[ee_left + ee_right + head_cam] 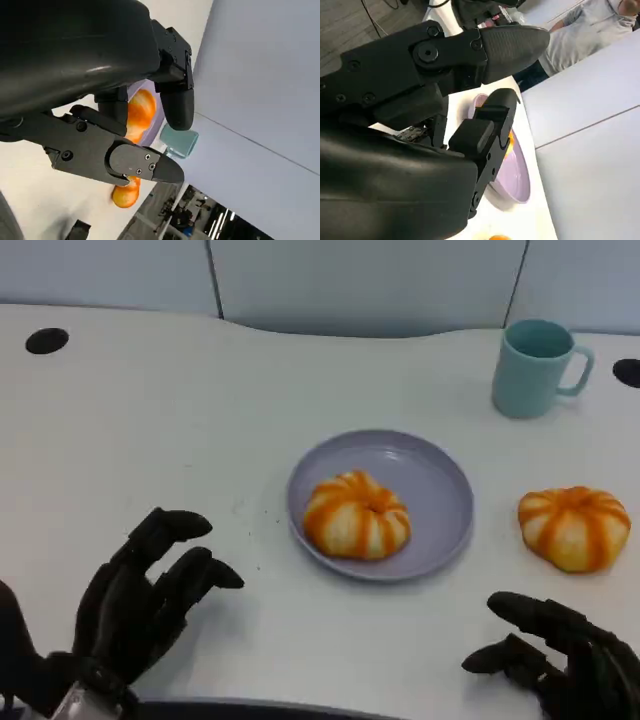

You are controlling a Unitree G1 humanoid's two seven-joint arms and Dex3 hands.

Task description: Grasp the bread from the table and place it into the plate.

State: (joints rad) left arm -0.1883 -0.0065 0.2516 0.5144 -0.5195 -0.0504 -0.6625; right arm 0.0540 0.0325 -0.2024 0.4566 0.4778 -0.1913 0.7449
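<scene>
While both hands sit low at the near edge of the white table (150, 420), one bread (357, 515) already lies in the lavender plate (440, 490), left of its centre, touching the plate floor. Second bread (574, 527) rests on the bare table to the right of the plate, near it but apart, not touching the rim. Both are round buns, orange stripes over pale crust.

Left hand (140, 600): at lower left of the head view, fingers spread and loosely curled, holding nothing, well apart from the plate. Left wrist view shows the same hand (120, 145) with fingers (177, 100) apart, nothing between them, bread and plate visible beyond.

Right hand (565, 655): lower right of the head view, fingers apart and extended toward the left, empty, near the second bread but not touching it. Right wrist view: the hand (470, 100), fingers (512, 42) separated, nothing held, plate (512, 175) beyond them.

Teal mug (535, 368) stands upright at the far right of the table, handle to the right, well behind the second bread. Black round holes in the table at far left (47, 340) and far right (627, 372). Grey wall panels (360, 280) behind. A person in a grey top (585, 30) shows in the right wrist view beyond the table.
</scene>
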